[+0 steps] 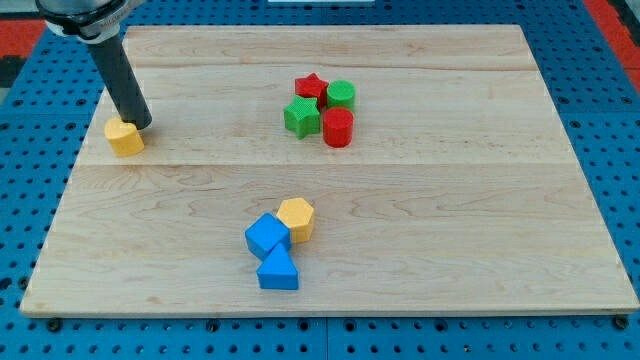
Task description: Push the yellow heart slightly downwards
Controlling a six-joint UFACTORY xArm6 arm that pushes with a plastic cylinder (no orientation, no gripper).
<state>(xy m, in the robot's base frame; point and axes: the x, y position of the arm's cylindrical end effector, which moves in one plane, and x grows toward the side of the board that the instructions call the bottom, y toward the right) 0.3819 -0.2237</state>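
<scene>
The wooden board (420, 230) carries a yellow heart (125, 137) near its left edge, a red-green cluster (323, 108) toward the top, and blue and yellow blocks (279, 243) near the bottom edge

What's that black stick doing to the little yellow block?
A robot arm is using its rod to push blocks on a wooden board. My tip sits just above the yellow heart, at the view's left, ready to nudge it downwards. In the middle top, a red star, two green blocks and a red cylinder are bunched together. Lower down, a yellow hexagon touches two blue blocks.
</scene>
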